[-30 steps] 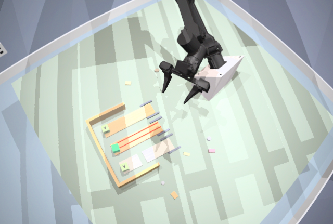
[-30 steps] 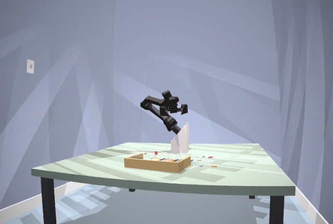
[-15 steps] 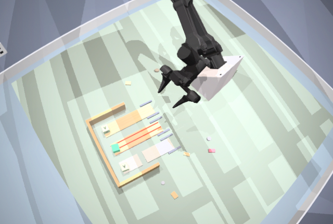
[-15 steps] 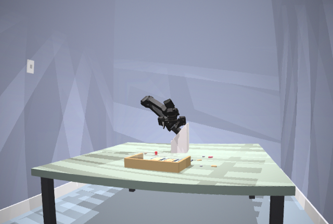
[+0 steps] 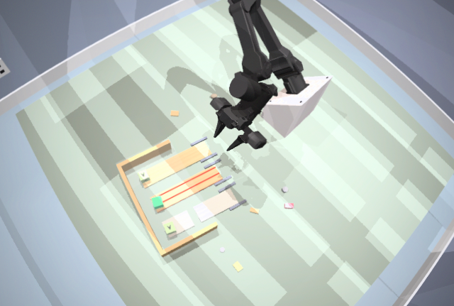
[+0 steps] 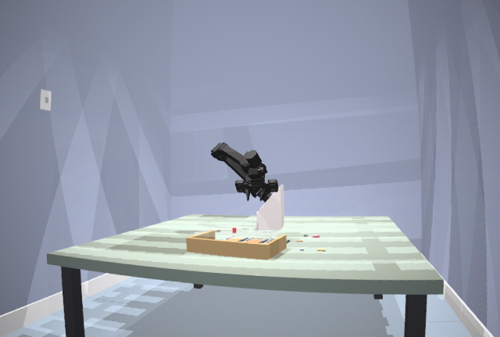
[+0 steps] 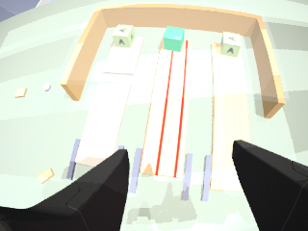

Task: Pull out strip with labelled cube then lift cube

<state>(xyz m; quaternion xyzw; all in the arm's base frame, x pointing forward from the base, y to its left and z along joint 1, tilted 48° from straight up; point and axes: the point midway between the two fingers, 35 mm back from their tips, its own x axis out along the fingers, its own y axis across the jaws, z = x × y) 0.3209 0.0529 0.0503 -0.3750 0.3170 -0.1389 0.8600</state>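
The plain wooden strip looks unbroken and carries a cube marked with a letter at its far end. The middle strip has two red lines and carries a plain green cube. The pale strip is in two parts with a gap: a near part and a far part bearing another lettered cube. My gripper is open and empty, above the table short of the strips' near ends.
A low wooden wall surrounds the strips' far ends on three sides. Blue-grey rails flank their near ends. Small scraps lie around, and a red piece lies behind the wall in the exterior view.
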